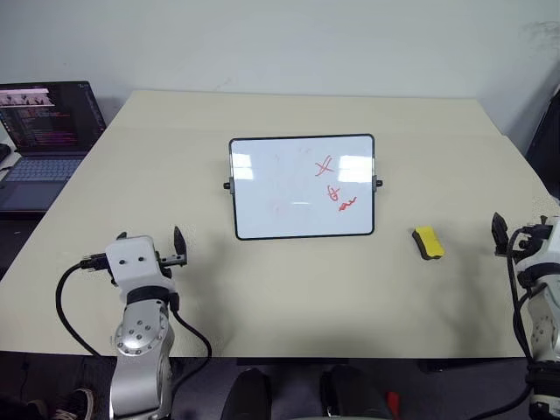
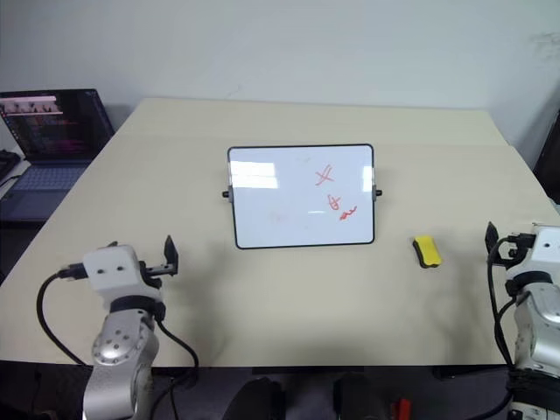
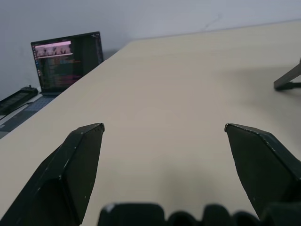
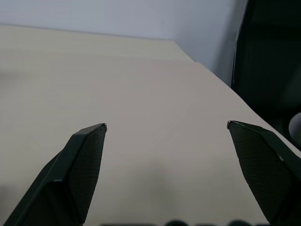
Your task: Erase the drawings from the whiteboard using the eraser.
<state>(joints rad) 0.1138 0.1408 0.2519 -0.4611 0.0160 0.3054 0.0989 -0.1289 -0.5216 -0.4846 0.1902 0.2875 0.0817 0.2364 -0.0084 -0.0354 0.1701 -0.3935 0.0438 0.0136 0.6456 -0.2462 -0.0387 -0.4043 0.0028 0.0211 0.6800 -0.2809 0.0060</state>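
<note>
Left eye view: red drawings [image 1: 333,185] on glossy whiteboard [image 1: 280,197].

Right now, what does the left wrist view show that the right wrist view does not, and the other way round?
The left wrist view shows the open laptop beyond the table's corner, and a corner of the whiteboard at the edge. The right wrist view shows a dark object beside the table's far edge; I cannot tell what it is. Both show bare beige table between two black jaws standing wide apart, holding nothing.

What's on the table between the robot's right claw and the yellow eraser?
Nothing: in the head views, bare table lies between the open right gripper and the eraser.
</note>
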